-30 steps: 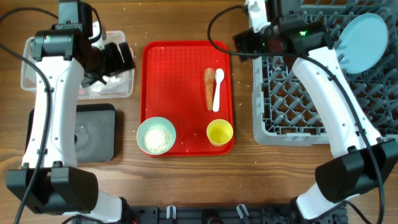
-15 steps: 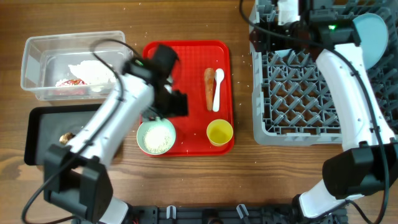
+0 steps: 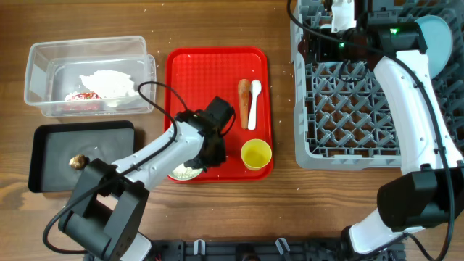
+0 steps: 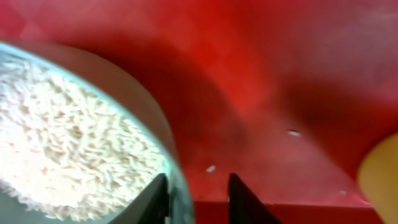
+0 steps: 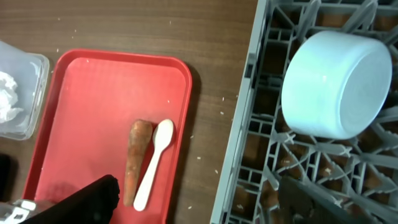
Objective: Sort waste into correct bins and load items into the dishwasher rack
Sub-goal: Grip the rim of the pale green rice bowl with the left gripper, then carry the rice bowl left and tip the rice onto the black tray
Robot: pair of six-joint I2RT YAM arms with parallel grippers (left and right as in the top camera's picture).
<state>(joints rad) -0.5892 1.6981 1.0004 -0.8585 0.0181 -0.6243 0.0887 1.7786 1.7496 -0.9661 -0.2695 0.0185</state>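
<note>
My left gripper (image 4: 198, 202) reaches low over the red tray (image 3: 196, 80) and straddles the right rim of a pale blue bowl (image 4: 149, 134) full of white rice (image 4: 56, 143). One finger is inside the bowl and one outside, with a sliver of tray showing between the rim and the outer finger. From overhead the arm hides most of that bowl (image 3: 185, 172). My right gripper (image 5: 205, 202) hangs open and empty over the left edge of the grey dishwasher rack (image 3: 348, 123). The carrot stick (image 3: 243, 101), white spoon (image 3: 254, 104) and yellow cup (image 3: 256, 154) lie on the tray.
The clear tub (image 3: 36, 80) at the back left holds a napkin (image 3: 105, 81) and a wrapper (image 3: 81, 96). The black tray (image 3: 109, 152) holds a brown lump (image 3: 76, 161). In the rack sit an upturned bowl (image 5: 336, 84) and a standing plate (image 3: 433, 32).
My left arm swung from the clear tub across the red tray down to the rice bowl, and its jaws narrowed around the rim. The right gripper shifted slightly over the rack's back corner.
</note>
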